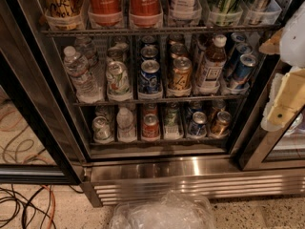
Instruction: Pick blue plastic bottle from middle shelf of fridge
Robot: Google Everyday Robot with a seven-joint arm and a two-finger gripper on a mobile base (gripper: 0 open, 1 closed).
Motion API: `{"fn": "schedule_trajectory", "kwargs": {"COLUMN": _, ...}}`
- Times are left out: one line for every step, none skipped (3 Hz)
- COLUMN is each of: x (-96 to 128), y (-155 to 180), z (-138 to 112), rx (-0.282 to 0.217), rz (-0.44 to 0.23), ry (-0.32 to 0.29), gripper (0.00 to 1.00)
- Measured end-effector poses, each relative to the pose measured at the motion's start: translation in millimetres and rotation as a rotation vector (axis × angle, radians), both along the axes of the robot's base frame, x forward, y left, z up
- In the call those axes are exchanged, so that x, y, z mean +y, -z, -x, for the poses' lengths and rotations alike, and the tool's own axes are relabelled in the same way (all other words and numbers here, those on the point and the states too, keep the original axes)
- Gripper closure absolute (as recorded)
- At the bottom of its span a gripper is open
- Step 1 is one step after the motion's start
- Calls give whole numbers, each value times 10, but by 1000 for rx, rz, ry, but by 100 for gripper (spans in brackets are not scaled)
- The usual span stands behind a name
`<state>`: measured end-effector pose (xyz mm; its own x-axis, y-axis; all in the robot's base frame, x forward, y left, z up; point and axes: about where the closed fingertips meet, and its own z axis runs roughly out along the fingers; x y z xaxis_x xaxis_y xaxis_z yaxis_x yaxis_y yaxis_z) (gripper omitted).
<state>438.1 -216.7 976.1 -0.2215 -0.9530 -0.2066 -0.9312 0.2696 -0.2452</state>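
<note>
A plastic bottle [211, 63] stands upright on the middle shelf [157, 100] of the open fridge [190, 170], in the second lane from the right. It holds amber-brown drink and has a white cap and a white label with bluish print. An orange can [180, 74] stands to its left and tilted blue cans [243, 68] to its right. My gripper [284, 97], white and cream, hangs at the right edge of the view, level with this shelf, right of the bottle and outside the fridge opening. It holds nothing that I can see.
Water bottles [81, 73] and more cans fill the middle shelf's left lanes. Red Coca-Cola cans [125, 4] stand on the rack above, short cans and a small water bottle [125, 123] below. A black door frame [33, 113] stands at the left, cables [24, 204] on the floor, crumpled clear plastic [162, 213] below.
</note>
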Motion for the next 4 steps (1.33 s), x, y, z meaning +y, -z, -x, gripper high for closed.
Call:
{"fn": "schedule_trajectory", "kwargs": {"x": 0, "y": 0, "z": 0, "rx": 0, "rz": 0, "ry": 0, "gripper": 0}}
{"fn": "schedule_trajectory", "kwargs": {"x": 21, "y": 102, "z": -54, "rx": -22, "rz": -75, "ry": 84, "gripper": 0}}
{"fn": "schedule_trajectory", "kwargs": {"x": 58, "y": 329, "z": -156, "rx": -51, "rz": -222, "ry": 237, "gripper": 0}}
{"fn": "schedule_trajectory", "kwargs": {"x": 103, "y": 529, "z": -322, "rx": -84, "rz": -360, "ry": 348, "gripper": 0}}
